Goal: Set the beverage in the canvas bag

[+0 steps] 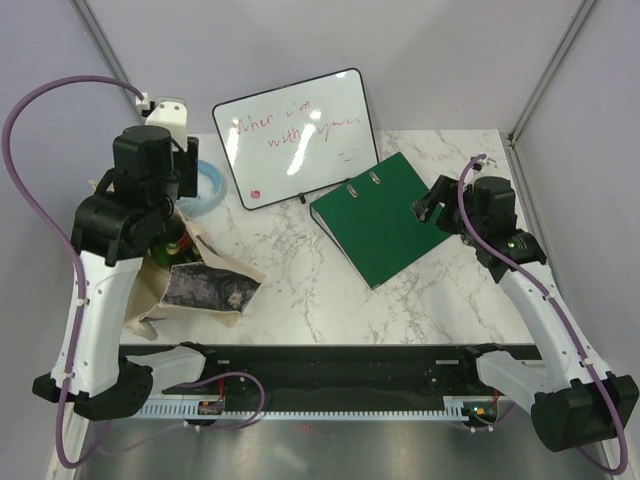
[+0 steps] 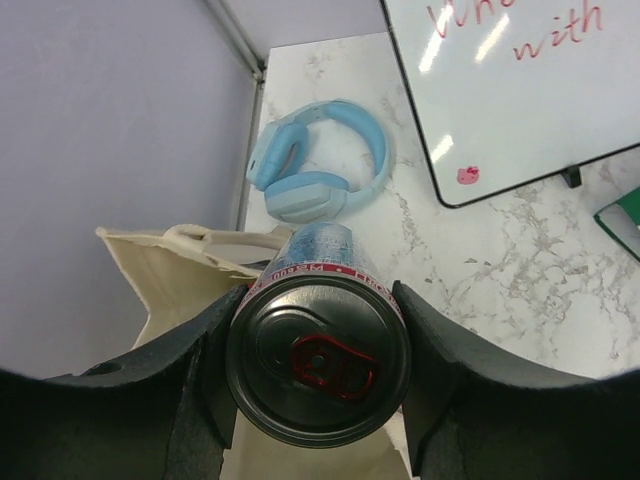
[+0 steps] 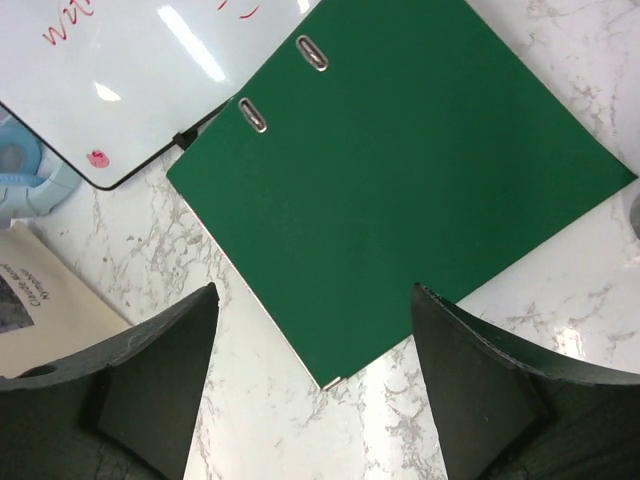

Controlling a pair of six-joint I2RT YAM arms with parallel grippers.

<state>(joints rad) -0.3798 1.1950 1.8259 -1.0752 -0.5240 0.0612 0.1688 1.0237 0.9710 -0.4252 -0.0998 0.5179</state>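
Observation:
The beverage [image 2: 318, 360] is a can with a black lid and a red pull tab. My left gripper [image 2: 318, 300] is shut on it, one finger on each side, and it hangs tilted over the open mouth of the canvas bag [image 2: 170, 280]. From above, the beige canvas bag [image 1: 160, 300] lies at the table's left with its dark mottled print [image 1: 210, 290] facing up. The left wrist [image 1: 150, 170] hides the can there. My right gripper [image 3: 315, 300] is open and holds nothing, hovering above the right side of a green binder [image 3: 400, 170].
Light blue headphones [image 2: 320, 165] lie just behind the bag near the left wall. A whiteboard [image 1: 295, 135] with red writing leans at the back. The green binder [image 1: 385, 215] lies right of centre, under the right gripper [image 1: 428, 210].

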